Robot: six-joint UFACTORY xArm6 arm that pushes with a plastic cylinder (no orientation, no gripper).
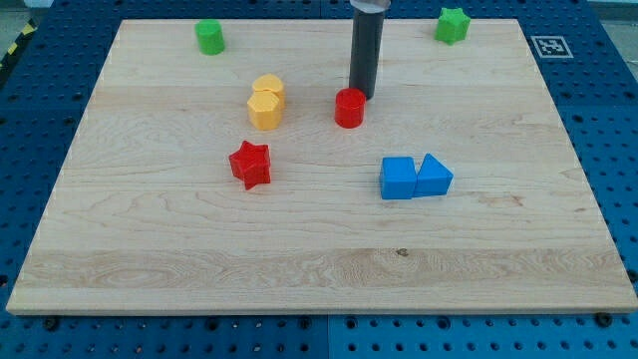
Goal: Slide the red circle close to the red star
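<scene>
The red circle (350, 108) sits on the wooden board near the middle, toward the view's top. The red star (250, 165) lies below and to the left of it, about a hundred pixels away. My tip (361, 95) is at the end of the dark rod that comes down from the view's top. It stands just above and slightly right of the red circle, touching or nearly touching its far edge.
Two yellow blocks (266, 103) stand together left of the red circle, above the red star. A blue cube (398, 179) and a blue triangle (434, 176) lie to the lower right. A green cylinder (210, 37) and a green star (453, 25) sit near the top edge.
</scene>
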